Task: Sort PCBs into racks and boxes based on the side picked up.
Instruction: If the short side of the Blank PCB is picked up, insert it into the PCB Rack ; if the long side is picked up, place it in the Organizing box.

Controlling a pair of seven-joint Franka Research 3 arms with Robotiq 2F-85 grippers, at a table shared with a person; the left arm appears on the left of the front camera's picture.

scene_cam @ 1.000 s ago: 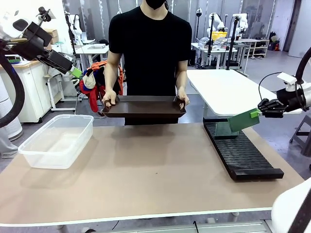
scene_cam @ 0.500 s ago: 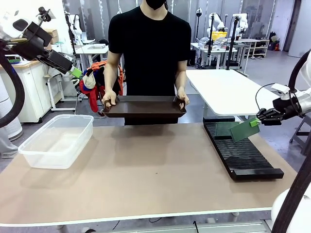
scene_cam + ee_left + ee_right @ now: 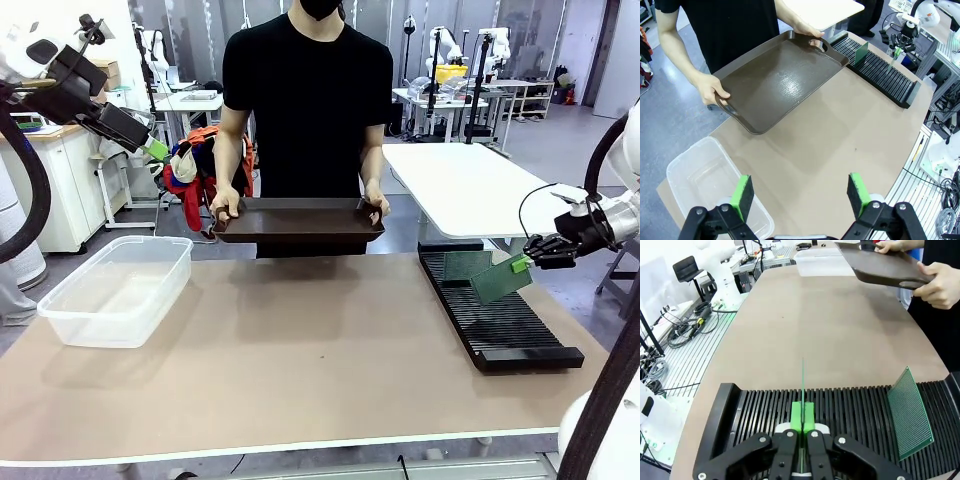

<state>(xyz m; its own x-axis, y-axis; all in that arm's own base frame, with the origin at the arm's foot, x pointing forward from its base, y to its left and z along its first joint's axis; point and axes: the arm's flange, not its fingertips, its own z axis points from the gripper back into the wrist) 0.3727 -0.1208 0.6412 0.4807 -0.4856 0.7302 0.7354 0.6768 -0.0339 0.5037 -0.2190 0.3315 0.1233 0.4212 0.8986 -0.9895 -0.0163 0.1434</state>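
The right gripper [image 3: 522, 262] was clamped on a green PCB [image 3: 499, 279], holding it tilted over the black rack [image 3: 500, 325] along the table's [image 3: 300, 350] right edge. Another PCB [image 3: 910, 412] stood slotted near the rack's far end. The left gripper [image 3: 800, 192] hung open above the empty clear box [image 3: 115, 290] at the left edge, while a person held a brown tray [image 3: 297, 218] at the far edge

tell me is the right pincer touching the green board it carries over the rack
Touching. In the right wrist view the right pincer is shut, its green pads pressed on both faces of the thin green board, seen edge-on above the slotted black rack.
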